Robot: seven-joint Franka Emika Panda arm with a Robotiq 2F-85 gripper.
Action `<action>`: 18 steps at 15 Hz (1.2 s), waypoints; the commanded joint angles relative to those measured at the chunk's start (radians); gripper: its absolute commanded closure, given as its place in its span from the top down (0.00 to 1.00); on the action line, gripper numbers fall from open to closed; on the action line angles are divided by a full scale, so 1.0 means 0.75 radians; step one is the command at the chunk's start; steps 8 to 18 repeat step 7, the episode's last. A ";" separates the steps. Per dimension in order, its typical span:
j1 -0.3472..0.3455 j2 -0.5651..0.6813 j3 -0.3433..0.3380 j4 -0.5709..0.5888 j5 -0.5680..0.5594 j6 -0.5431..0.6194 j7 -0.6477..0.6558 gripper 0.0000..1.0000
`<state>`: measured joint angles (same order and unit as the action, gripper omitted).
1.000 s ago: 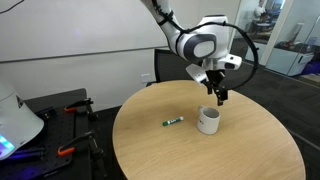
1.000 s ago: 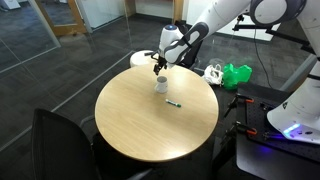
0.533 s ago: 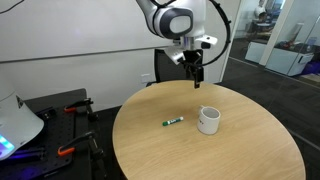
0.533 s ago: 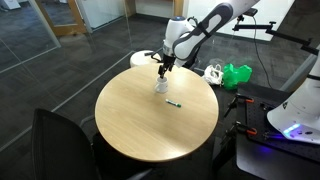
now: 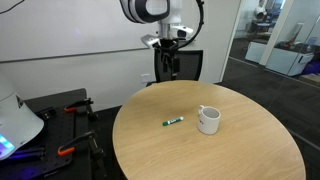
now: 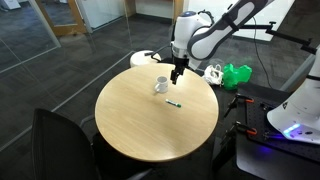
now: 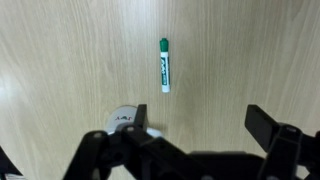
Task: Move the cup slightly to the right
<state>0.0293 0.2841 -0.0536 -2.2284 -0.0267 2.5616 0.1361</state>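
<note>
Round table (image 5: 250,150) first: cup (image 5: 208,120) stands upright near its middle, w/ green marker (image 5: 173,122) lying close beside it. Your gripper (image 5: 168,68) hangs high, off toward the table's far edge, jaws wide & empty per wrist view. Looks like either pre-grasp or already let go; can't tell which. If cup isn't shifted yet, you need to drop over it, close on rim, nudge right.

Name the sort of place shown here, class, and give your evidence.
Probably an office or lab: a round wooden table holding a cup and marker, glass-walled rooms behind, a dark carpeted floor, and an office chair.
</note>
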 commanded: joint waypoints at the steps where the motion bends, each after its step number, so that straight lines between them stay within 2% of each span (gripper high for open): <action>1: 0.021 -0.117 -0.003 -0.099 -0.050 -0.069 0.053 1.00; 2: 0.000 -0.042 0.009 -0.039 -0.016 -0.029 0.010 1.00; 18: 0.001 -0.072 0.011 -0.070 -0.018 -0.041 0.010 1.00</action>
